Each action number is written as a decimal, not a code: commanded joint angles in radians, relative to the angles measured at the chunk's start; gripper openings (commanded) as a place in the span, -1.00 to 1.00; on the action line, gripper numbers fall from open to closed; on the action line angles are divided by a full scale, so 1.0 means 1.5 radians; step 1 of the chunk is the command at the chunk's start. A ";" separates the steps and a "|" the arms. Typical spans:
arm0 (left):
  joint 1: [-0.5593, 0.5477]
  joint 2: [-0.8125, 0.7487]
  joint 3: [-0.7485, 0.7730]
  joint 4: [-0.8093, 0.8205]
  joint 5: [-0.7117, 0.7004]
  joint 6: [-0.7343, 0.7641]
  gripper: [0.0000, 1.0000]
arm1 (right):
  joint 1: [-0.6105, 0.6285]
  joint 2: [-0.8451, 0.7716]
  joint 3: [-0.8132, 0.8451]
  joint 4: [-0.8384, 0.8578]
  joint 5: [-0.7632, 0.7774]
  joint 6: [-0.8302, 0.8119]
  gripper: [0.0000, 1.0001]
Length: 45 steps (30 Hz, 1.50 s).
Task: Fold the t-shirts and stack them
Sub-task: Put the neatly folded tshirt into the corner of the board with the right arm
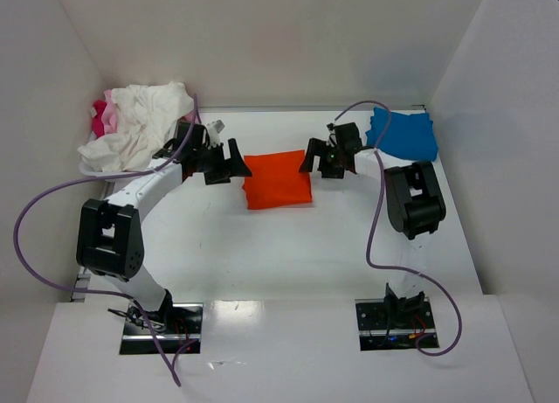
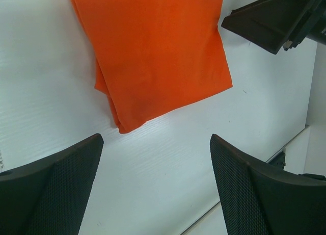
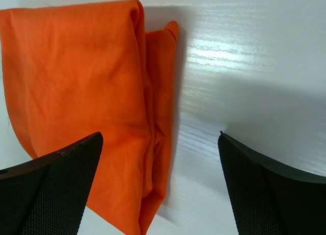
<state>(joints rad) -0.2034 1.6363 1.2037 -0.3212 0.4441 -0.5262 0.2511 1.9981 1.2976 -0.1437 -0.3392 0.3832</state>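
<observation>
The bright orange t-shirt (image 1: 277,180) lies folded into a rectangle in the middle of the table. It also shows in the left wrist view (image 2: 153,56) and in the right wrist view (image 3: 81,97). My left gripper (image 1: 229,167) is open and empty just left of it. My right gripper (image 1: 316,163) is open and empty over its right edge. The blue t-shirt (image 1: 402,133) lies folded at the back right. The white t-shirt (image 1: 135,123) and the pink one (image 1: 101,114) lie crumpled in a heap at the back left.
White walls (image 1: 489,88) close in the table on the left, back and right. The right gripper's finger (image 2: 270,23) shows at the top right of the left wrist view. Purple cables (image 1: 35,237) loop from both arms.
</observation>
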 commanded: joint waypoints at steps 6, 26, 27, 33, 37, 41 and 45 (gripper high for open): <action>0.020 -0.025 -0.015 0.012 0.036 0.016 0.87 | 0.028 0.042 0.052 -0.026 0.015 -0.010 0.89; 0.063 -0.052 -0.034 0.006 0.062 0.033 0.89 | 0.088 0.130 0.106 -0.122 0.140 -0.010 -0.32; 0.063 -0.052 -0.034 0.006 0.067 0.033 0.89 | 0.088 0.135 0.113 -0.131 0.141 -0.010 -0.54; 0.069 -0.058 -0.028 -0.001 0.079 0.033 0.89 | 0.088 0.148 0.175 -0.185 0.227 -0.023 -1.00; 0.069 -0.064 -0.022 -0.017 0.085 0.046 0.89 | 0.059 0.147 0.245 -0.222 0.252 -0.065 -1.00; 0.069 -0.064 -0.009 -0.036 0.085 0.053 0.89 | 0.017 0.142 0.323 -0.262 0.252 -0.119 -1.00; 0.069 -0.071 -0.002 -0.045 0.086 0.060 0.89 | -0.020 0.154 0.392 -0.293 0.270 -0.171 -1.00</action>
<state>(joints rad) -0.1070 1.5738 1.1588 -0.3714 0.5470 -0.4686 0.2639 2.2266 1.7946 -0.5196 0.0039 0.2147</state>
